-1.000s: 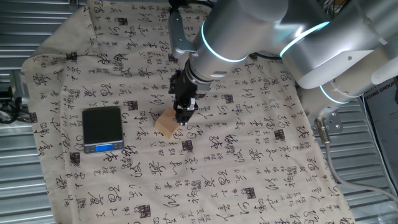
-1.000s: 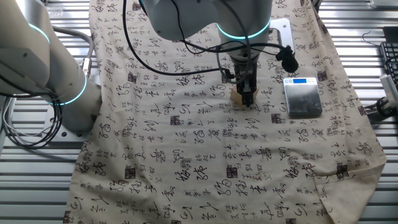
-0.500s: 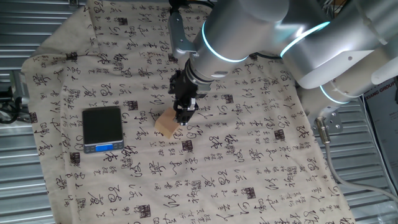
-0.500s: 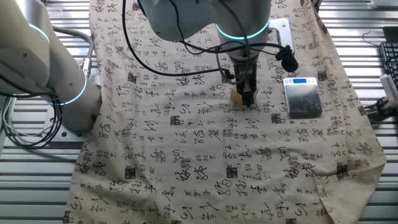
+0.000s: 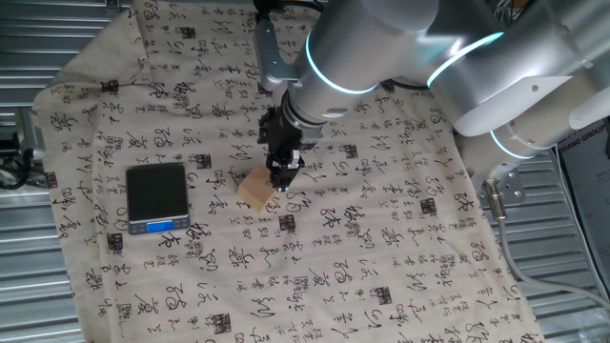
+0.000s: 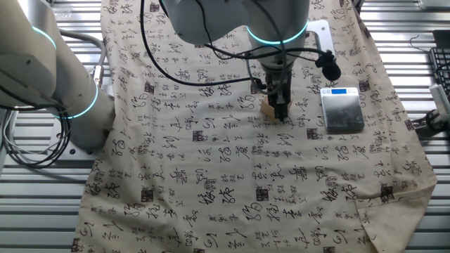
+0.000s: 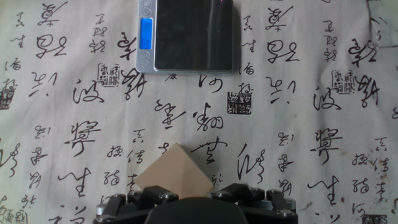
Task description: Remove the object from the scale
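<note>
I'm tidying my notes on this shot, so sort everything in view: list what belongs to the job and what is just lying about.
Part of the job:
- wooden block, on the cloth beside the scale, not on it
- scale, platform bare
- gripper, above the block

Just there:
- calligraphy-print cloth covering the table
- grey cable at the table edge

Block off the scale, on the cloth.
Block (image 5: 254,191) right of scale (image 5: 157,197), well apart; gripper (image 5: 280,180) directly over block; cloth (image 5: 381,257) under both.
</note>
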Robot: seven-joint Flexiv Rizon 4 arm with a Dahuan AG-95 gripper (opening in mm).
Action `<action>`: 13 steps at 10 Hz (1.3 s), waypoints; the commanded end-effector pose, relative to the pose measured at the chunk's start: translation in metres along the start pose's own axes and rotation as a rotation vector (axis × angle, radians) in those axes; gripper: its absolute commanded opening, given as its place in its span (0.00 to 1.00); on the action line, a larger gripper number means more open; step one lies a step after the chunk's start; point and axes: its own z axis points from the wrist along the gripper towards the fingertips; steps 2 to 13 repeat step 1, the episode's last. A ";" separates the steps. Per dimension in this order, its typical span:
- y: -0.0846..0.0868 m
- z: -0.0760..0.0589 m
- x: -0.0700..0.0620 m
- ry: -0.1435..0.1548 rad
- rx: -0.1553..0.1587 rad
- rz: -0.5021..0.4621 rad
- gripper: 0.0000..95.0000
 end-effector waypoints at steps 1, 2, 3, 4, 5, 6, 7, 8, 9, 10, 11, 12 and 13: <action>0.000 0.000 0.000 0.000 0.001 -0.001 0.80; 0.000 0.000 0.000 0.000 0.001 -0.001 0.80; 0.000 0.000 0.000 0.000 0.001 -0.001 0.80; 0.000 0.000 0.000 0.000 0.001 -0.001 0.80; 0.000 0.000 0.000 0.000 0.001 -0.001 0.80; 0.000 0.000 0.000 0.000 0.001 -0.001 0.80; 0.000 0.000 0.000 0.000 0.001 -0.001 0.80; 0.000 0.000 0.000 0.000 0.001 -0.001 0.80; 0.000 0.000 0.000 0.000 0.001 -0.001 0.80; 0.000 0.000 0.000 0.000 0.001 -0.001 0.80; 0.000 0.000 0.000 0.000 0.001 -0.001 0.80; 0.000 0.000 0.000 0.000 0.001 -0.001 0.80; 0.000 0.000 0.000 0.000 0.001 -0.001 0.80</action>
